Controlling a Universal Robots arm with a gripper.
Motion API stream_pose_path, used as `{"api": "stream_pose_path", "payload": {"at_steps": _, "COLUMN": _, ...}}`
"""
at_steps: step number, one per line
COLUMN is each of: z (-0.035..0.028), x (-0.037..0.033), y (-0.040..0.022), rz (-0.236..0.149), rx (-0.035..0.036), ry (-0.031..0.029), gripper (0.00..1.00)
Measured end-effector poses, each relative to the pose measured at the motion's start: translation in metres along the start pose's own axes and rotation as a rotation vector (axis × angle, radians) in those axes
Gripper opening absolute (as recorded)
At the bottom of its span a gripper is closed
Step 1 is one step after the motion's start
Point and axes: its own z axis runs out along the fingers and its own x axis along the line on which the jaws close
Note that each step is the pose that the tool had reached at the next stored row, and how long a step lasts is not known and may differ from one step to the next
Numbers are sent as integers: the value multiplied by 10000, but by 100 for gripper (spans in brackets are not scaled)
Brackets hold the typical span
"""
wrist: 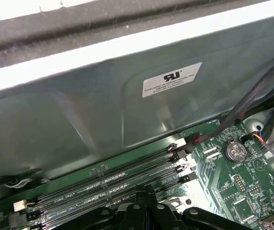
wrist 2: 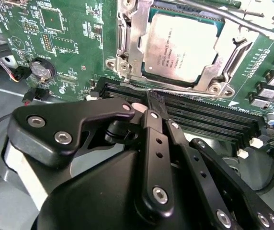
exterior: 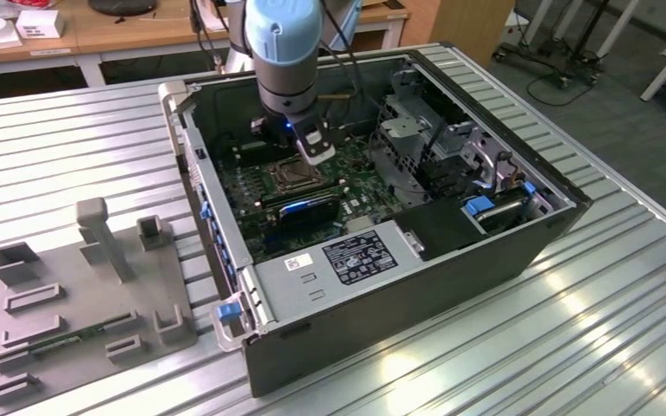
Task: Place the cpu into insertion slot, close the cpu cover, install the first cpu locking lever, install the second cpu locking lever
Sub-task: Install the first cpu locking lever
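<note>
One cpu (wrist 2: 181, 47) under cpu cover (wrist 2: 136, 33)

Grey fixture plate (exterior: 84, 295) lies beside the open computer case (exterior: 426, 286).

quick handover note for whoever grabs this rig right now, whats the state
Hand: fingers shut together, holding nothing, tips at a thin locking lever along the socket edge next to the memory slots.
The cpu is seated in the insertion slot inside the open computer case.
The cpu cover lies closed over its edges.
Done: cpu placed, cover down.
Left: the locking levers; whether either is latched can't be told.
</note>
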Motion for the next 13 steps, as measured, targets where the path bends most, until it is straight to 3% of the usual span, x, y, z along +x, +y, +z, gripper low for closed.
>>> {"api": "stream_pose_path", "payload": {"at_steps": 8, "z": 53, "x": -6, "y": -51, "rz": -44, "rx": -69, "ry": -116, "gripper": 11}}
{"api": "stream_pose_path", "payload": {"at_steps": 13, "z": 54, "x": -7, "y": -53, "rz": -35, "rx": -129, "ry": -99, "gripper": 11}}
